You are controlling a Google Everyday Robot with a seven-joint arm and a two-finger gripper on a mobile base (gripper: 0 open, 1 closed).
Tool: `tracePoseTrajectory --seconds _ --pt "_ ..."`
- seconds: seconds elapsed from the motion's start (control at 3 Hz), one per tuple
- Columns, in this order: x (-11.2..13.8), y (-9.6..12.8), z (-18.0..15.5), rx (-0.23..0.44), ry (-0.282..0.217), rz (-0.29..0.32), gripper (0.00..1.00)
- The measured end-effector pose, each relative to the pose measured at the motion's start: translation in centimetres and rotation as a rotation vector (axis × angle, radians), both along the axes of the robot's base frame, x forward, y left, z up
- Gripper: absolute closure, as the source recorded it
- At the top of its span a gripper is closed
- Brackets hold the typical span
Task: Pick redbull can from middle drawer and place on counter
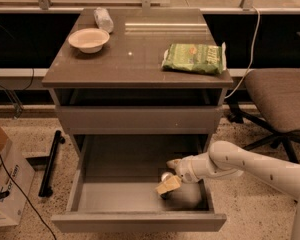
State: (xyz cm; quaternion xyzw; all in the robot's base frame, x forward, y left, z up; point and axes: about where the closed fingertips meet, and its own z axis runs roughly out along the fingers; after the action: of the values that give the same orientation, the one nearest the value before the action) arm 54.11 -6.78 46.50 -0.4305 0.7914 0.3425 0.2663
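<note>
The middle drawer [121, 198] is pulled out below the counter [135, 59]. The redbull can [165, 176] stands upright at the right side of the drawer floor; only its silver top and a little dark body show. My gripper [170, 174] reaches in from the right and is low inside the drawer. It is open, with one finger behind the can and the yellowish pad [168, 185] in front of it. I cannot tell whether the fingers touch the can.
On the counter are a white bowl [89, 39], a clear plastic bottle [103, 19] and a green snack bag [194, 58]. An office chair [285, 99] stands right of the cabinet. A cardboard box [2, 184] and a black bar [50, 161] lie at the left.
</note>
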Motion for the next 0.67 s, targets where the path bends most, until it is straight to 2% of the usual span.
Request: tracePoseTrajectory --seconds 0.67 --pt "-0.56 0.88 -0.84 0.008 0.025 0.008 0.64"
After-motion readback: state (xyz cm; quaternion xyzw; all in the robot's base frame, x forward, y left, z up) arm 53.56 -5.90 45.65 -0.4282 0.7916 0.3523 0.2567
